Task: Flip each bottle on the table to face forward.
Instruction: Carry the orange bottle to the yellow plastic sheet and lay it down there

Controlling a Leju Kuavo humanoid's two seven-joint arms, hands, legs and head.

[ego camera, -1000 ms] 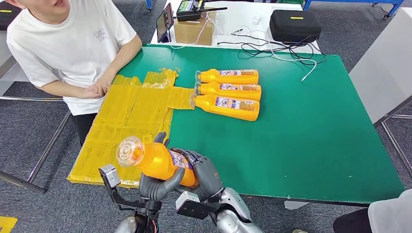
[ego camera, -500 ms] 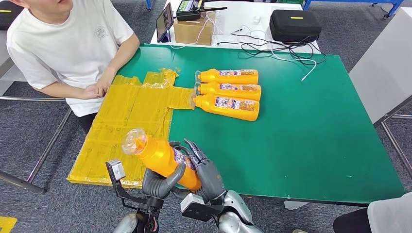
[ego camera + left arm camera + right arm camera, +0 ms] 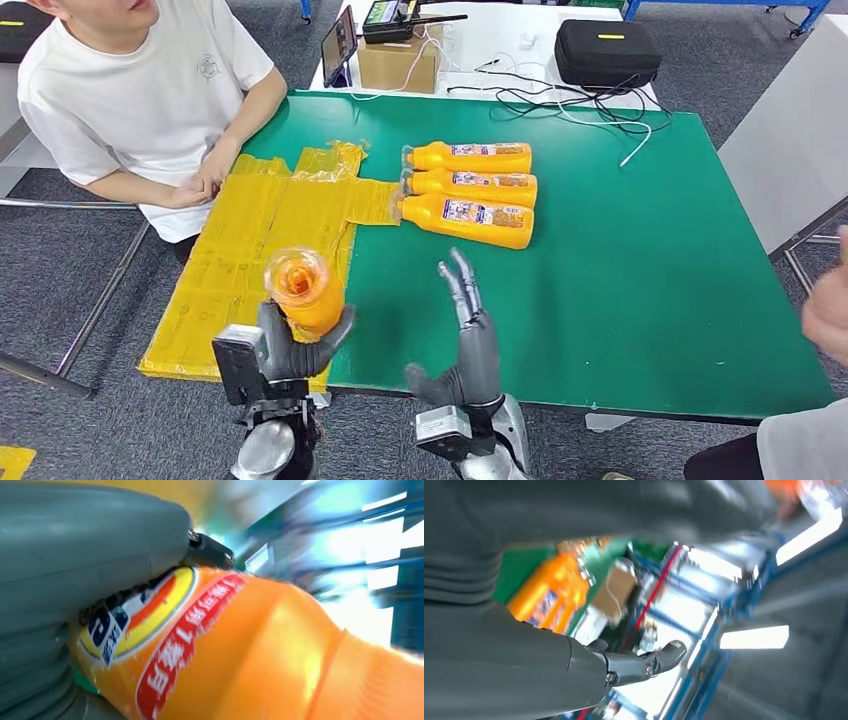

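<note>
Your left hand (image 3: 285,350) grips an orange bottle (image 3: 300,292) at the near left edge of the green table (image 3: 640,300), holding it upright with its cap end toward the head camera, over the yellow plastic sheet (image 3: 260,240). Your right hand (image 3: 470,345) is raised just right of it, empty, fingers straight and spread. Three more orange bottles (image 3: 470,185) lie side by side on the far middle of the table, labels up, near a seated person (image 3: 140,90) at the far left.

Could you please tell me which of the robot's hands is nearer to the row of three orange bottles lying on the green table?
Right. The right hand is raised, fingers pointing toward the three orange bottles; the left hand is farther away, near the table's edge.
</note>
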